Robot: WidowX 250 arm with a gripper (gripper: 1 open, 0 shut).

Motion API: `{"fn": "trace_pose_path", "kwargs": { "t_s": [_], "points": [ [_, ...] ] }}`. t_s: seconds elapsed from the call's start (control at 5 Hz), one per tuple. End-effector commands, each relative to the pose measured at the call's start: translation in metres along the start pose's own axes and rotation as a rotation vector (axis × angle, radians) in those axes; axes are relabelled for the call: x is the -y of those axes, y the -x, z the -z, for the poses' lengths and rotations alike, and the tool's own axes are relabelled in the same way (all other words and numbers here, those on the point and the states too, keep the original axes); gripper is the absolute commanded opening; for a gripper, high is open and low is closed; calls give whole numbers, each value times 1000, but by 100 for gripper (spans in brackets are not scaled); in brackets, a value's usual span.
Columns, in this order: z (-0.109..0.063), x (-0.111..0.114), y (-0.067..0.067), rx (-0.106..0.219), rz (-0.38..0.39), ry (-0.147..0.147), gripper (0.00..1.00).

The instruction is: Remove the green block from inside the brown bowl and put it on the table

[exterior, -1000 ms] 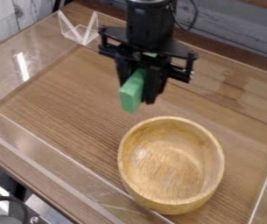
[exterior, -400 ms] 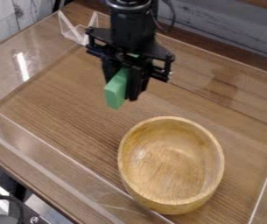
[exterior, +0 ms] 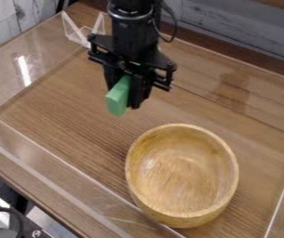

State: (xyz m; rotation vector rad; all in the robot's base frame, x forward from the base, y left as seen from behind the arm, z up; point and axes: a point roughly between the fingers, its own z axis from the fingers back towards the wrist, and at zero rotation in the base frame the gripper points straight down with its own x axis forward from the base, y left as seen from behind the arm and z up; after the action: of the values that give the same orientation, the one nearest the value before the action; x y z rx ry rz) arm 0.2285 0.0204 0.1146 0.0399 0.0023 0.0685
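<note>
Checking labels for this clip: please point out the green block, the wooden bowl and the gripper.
green block (exterior: 118,95), camera view, middle of its visible green face.
wooden bowl (exterior: 141,149), camera view, left part of its rim.
gripper (exterior: 133,93), camera view, between the fingertips, shut on the block.

Behind my workspace I'm seeing a pale grey plank wall (exterior: 244,23), low clear acrylic walls (exterior: 33,56) catching glare, and dark clutter at bottom left (exterior: 1,218).

the wood-grain table (exterior: 70,112) carries only the brown bowl (exterior: 182,174), sitting down and right of the jaws.
</note>
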Motion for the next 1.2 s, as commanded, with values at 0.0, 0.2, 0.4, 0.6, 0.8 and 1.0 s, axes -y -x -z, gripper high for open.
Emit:
{"fn": "trace_pose_path", "kwargs": {
  "t_s": [0.0,0.2,0.4,0.6,0.8,1.0],
  "points": [
    [0,-7,-6,35,-3,-10,0],
    [6,-10,-10,39,3,-16,0],
    [13,-13,-13,45,8,-24,0],
    [21,-17,-17,50,12,-34,0],
    [27,-19,-22,56,16,-42,0],
    [33,-22,-26,61,18,-46,0]
  ]
}}
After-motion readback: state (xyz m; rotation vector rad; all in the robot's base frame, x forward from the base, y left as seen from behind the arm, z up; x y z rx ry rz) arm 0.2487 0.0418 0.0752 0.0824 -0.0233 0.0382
